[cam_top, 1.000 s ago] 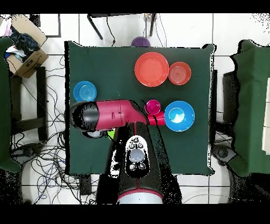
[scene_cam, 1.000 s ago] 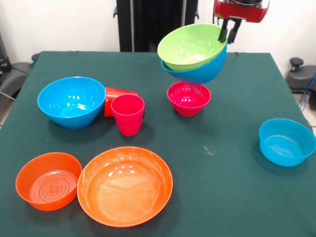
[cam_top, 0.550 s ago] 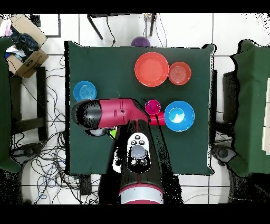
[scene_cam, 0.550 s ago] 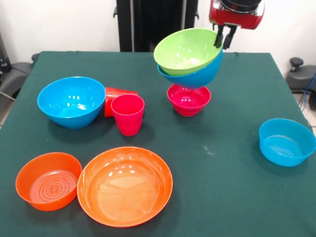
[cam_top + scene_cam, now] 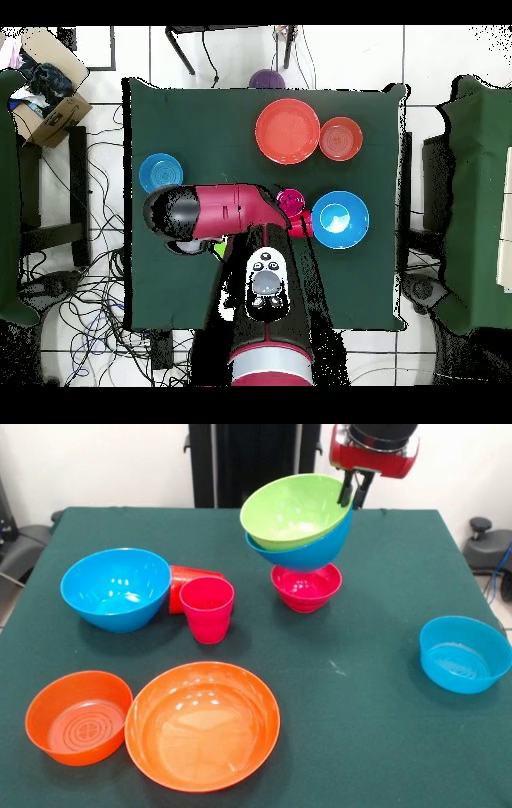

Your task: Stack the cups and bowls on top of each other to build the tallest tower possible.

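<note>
- Bowls: we see the lime green bowl (image 5: 294, 510) nested in a blue bowl (image 5: 308, 550), both tilted, lifted just above the small magenta bowl (image 5: 306, 586) at table (image 5: 376, 728) centre-back.
- Gripper (image 5: 351, 490) pinches the nested pair's rim, fingers closed on it.
- Pink cup (image 5: 207, 610) upright, red cup (image 5: 190, 581) on its side behind it, beside 2nd big blue bowl (image 5: 117, 589).
- Big orange bowl (image 5: 202, 726) & small orange bowl (image 5: 78, 717) touching at front; light blue bowl (image 5: 465, 654) well apart.
</note>
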Controlling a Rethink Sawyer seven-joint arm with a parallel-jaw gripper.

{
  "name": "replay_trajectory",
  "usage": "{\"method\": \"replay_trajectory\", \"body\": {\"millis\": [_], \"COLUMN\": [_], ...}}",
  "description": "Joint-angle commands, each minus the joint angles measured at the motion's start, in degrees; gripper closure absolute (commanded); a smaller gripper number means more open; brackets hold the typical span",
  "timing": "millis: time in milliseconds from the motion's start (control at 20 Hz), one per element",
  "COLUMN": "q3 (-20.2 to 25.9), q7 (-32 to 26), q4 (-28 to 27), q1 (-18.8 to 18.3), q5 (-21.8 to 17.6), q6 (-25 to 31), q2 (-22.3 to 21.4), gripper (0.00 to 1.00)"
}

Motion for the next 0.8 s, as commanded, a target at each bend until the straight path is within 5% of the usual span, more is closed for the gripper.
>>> {"method": "replay_trajectory", "body": {"millis": [50,800], "q3": [1.76,1.22], "q7": [3.97,3.73], "q4": [-4.24,-1.80], "q1": [-0.18,0.31], "q5": [-2.71,-2.32], "q6": [-5.16,-11.25], "q2": [4.74,6.91], "gripper": [1.00,1.00]}}
